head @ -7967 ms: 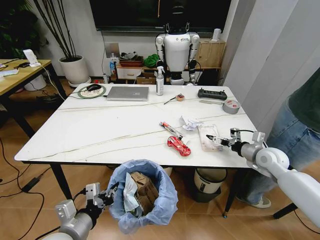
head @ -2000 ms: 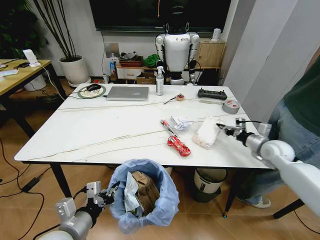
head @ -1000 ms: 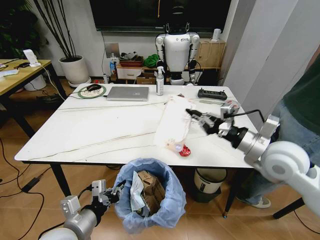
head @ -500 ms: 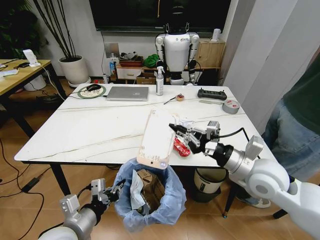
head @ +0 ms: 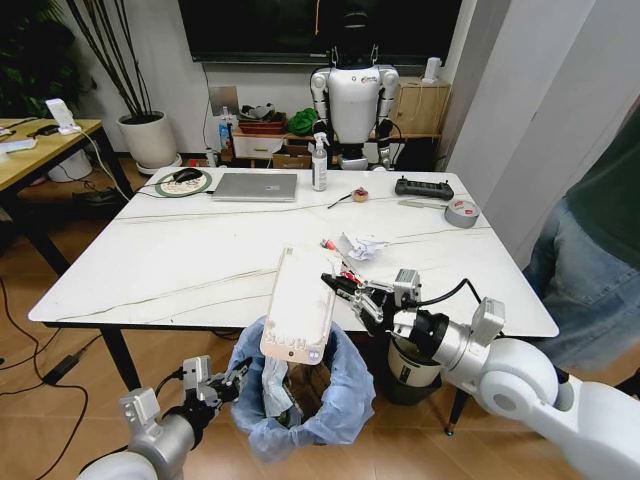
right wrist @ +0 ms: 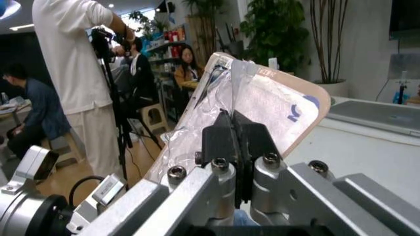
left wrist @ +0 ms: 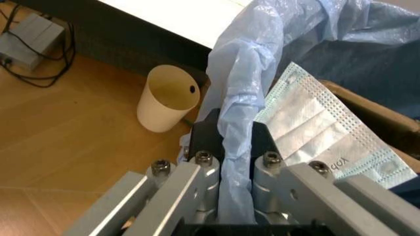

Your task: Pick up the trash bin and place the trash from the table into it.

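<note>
Packet (head: 298, 305): light, flimsy, pinched at one edge by right gripper (head: 335, 284) over bin (head: 345, 385).
Bag rim (left wrist: 231, 142): soft, slippery, clamped by left gripper (left wrist: 226, 147).

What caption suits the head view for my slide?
Right pincer holds a flat clear plastic package over the blue-bag-lined round trash bin gripped by left pincer.

— Bin status?
— The trash bin (head: 300, 395) sits below the table (head: 180, 255) near edge, blue bag puffed over the rim; my left gripper (left wrist: 226, 147) pinches the bag. Cardboard and a face mask (left wrist: 328, 132) lie inside.
— Litter?
— My right gripper (head: 335, 285) clamps a flat clear-fronted package (head: 298, 308), upright above the bin's mouth. Crumpled paper (head: 360, 245) lies on the tabletop.
</note>
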Motion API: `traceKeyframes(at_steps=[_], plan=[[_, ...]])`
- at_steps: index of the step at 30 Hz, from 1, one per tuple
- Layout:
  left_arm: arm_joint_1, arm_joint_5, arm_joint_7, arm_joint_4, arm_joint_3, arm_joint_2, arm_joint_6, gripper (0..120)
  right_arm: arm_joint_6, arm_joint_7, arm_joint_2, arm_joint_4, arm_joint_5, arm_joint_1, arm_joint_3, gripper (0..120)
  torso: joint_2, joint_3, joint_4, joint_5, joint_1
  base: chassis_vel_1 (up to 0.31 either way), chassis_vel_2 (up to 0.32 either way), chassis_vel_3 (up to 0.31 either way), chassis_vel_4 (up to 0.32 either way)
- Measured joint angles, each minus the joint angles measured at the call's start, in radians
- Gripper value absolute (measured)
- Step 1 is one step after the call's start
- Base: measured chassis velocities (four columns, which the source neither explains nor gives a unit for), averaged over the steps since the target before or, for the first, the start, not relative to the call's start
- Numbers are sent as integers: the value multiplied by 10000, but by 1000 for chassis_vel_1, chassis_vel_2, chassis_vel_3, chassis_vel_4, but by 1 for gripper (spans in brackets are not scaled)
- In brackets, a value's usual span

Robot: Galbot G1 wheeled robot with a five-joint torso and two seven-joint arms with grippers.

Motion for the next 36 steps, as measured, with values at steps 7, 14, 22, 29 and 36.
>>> traceKeyframes(at_steps=[7, 14, 22, 29, 36], plan=[[-23, -175, -100, -45, 47, -64, 39, 2, 27, -56, 138, -60, -270, -56, -331, 0, 0, 0, 0, 0, 0, 0, 0, 0, 0], [86, -183, -141, -159, -78, -157, 56, 2, 159, -226, 127, -93, -671, -277, -591, 0, 0, 0, 1, 0, 0, 0, 0, 0, 0], [109, -289, -259, -220, -153, -191, 116, 2, 235, -548, 17, -193, -926, -421, -586, 16, 0, 0, 0, 0, 0, 0, 0, 0, 0], [105, -323, -285, -217, -189, -169, 141, 2, 264, -587, 58, -203, -938, -369, -590, 43, 0, -1, 1, 0, 0, 0, 0, 0, 0], [137, -261, -297, -88, -147, -163, 174, 2, 259, -216, 309, -352, -425, -24, -170, 68, 0, -1, 0, -1, 0, 0, 0, 0, 0]])
